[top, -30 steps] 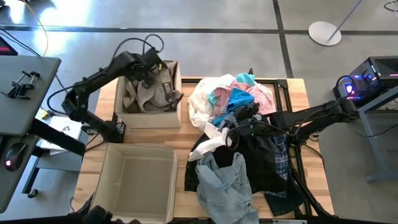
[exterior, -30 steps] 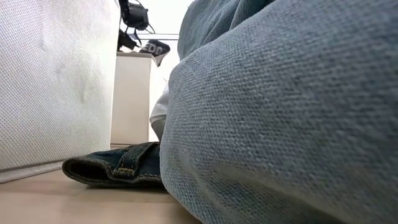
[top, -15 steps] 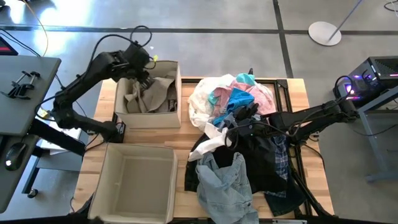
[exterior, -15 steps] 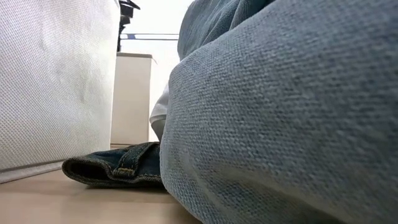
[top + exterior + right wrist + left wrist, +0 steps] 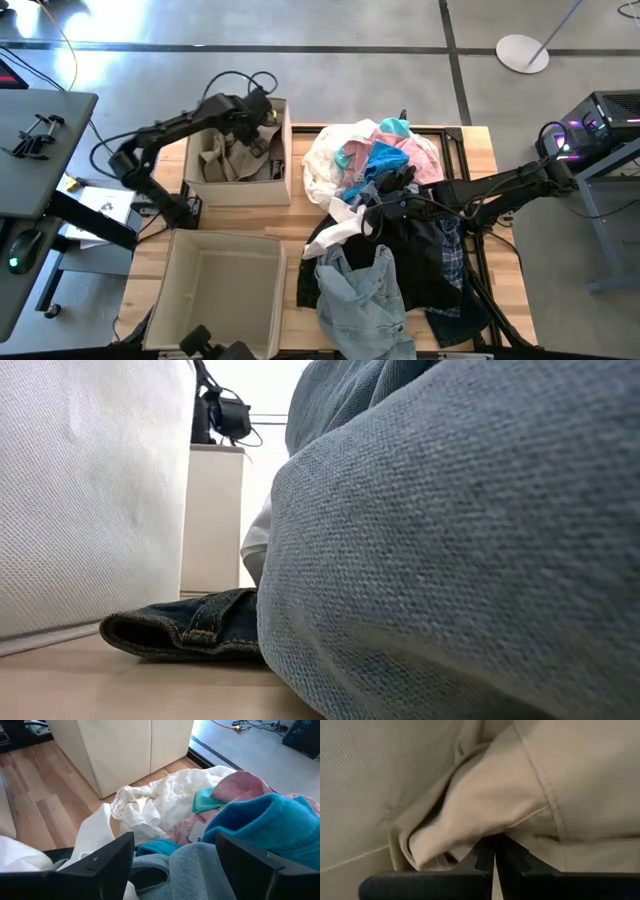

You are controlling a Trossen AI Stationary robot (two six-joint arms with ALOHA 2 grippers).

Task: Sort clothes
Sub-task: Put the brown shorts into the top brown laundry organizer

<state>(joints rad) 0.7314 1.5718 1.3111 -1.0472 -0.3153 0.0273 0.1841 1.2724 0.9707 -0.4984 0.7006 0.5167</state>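
The clothes lie heaped on the table's right half: white (image 5: pixel 325 165), pink (image 5: pixel 240 785) and turquoise (image 5: pixel 385 160) at the far side, black (image 5: pixel 425 255) and pale denim (image 5: pixel 355 295) nearer. A beige garment (image 5: pixel 235 158) lies in the far bin (image 5: pixel 286 150). My left gripper (image 5: pixel 494 842) is shut, reaching down into that bin onto the garment. My right gripper (image 5: pixel 175 865) hangs open over the middle of the pile (image 5: pixel 385 200), a finger on each side of grey-blue cloth. Whether it touches the cloth I cannot tell. My left gripper's shut fingertips (image 5: pixel 485 851) meet a fold of the beige garment (image 5: pixel 470 815) inside the far bin, coming steeply from above. The fold bulges over the tips. Whether any cloth is caught between the fingers I cannot tell. The garment rests in the bin.
A second beige bin (image 5: pixel 170 290) stands at the near left, nothing visible in it. In the low view its wall (image 5: pixel 90 490) and the pale denim (image 5: pixel 450 560) fill most of the picture, with a dark denim waistband (image 5: pixel 190 635) on the table between them.
My left gripper rose out of the far bin toward the table's left, then came down again into the bin near its right wall, tipping more steeply downward. The beige garment, earlier draped at the bin's right rim, now lies inside.
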